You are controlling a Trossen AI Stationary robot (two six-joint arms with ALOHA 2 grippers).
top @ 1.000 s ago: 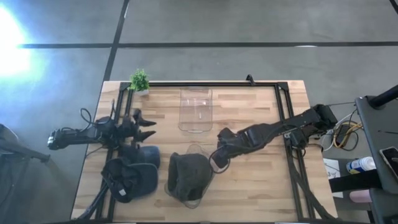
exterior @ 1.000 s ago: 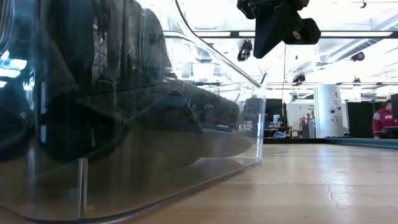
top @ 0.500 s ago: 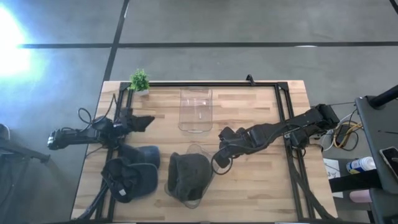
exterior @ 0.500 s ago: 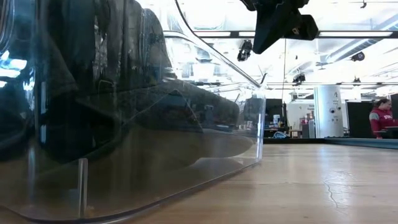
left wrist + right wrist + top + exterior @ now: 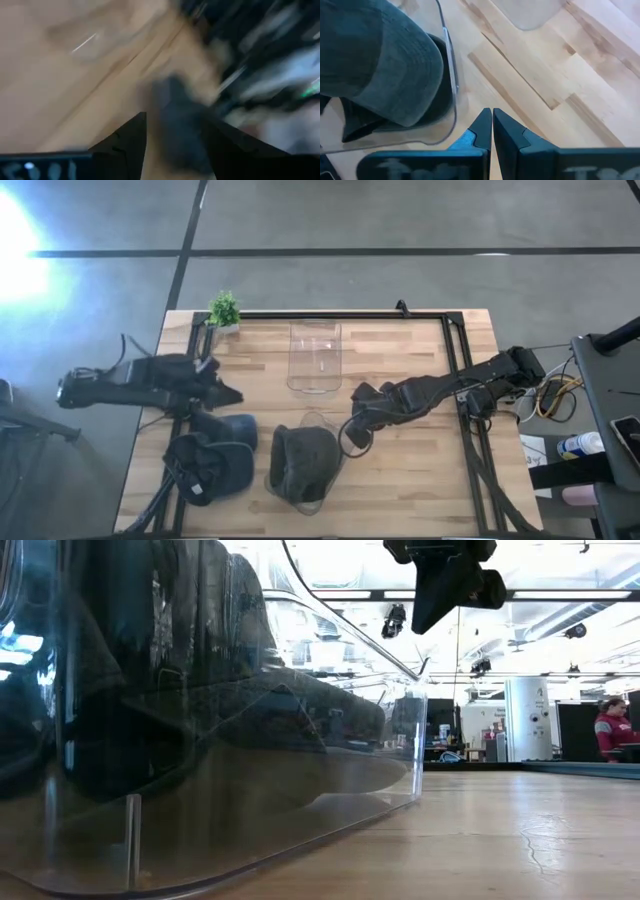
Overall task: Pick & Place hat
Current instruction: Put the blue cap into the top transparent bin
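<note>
Beside the clear stand (image 5: 300,480), the right gripper (image 5: 491,122) was seen clenched on nothing, fingertips nearly touching. A grey hat (image 5: 302,460) was draped on that stand. The left gripper (image 5: 228,394) was partly open; it was held above the dark hats (image 5: 212,460).

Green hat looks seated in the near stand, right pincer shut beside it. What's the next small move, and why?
Probably send the left pincer down onto the blue hat just below it. The green hat already sits on its clear stand, the second stand is empty, and the right pincer holds nothing.
</note>
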